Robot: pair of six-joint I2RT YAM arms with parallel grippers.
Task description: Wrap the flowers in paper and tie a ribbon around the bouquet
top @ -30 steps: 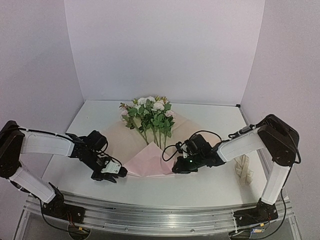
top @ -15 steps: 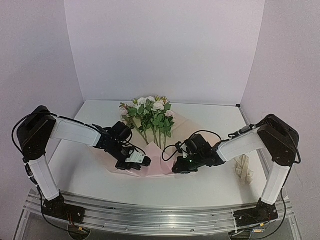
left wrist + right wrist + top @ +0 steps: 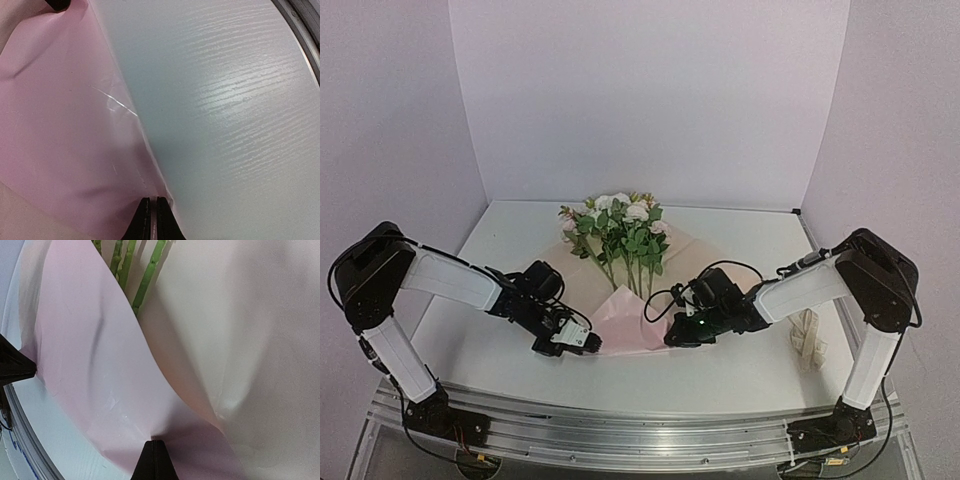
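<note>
Pulled back nearer, left fingers (image 3: 145, 221) pinch the paper (image 3: 65, 125); right fingers (image 3: 155, 462) pinch it too.

Pale pink-white flowers (image 3: 620, 222) lie on the pink paper (image 3: 582, 275); its near corner folds over their stems; cream ribbon (image 3: 808, 340) bunched far right.

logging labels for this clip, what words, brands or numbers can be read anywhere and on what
No text can be read in any view.
ribbon: any print on it is too small to read.
blue marks in the lower left corner of the right wrist view: too blurred to read.
paper and flowers: no writing shows.
</note>
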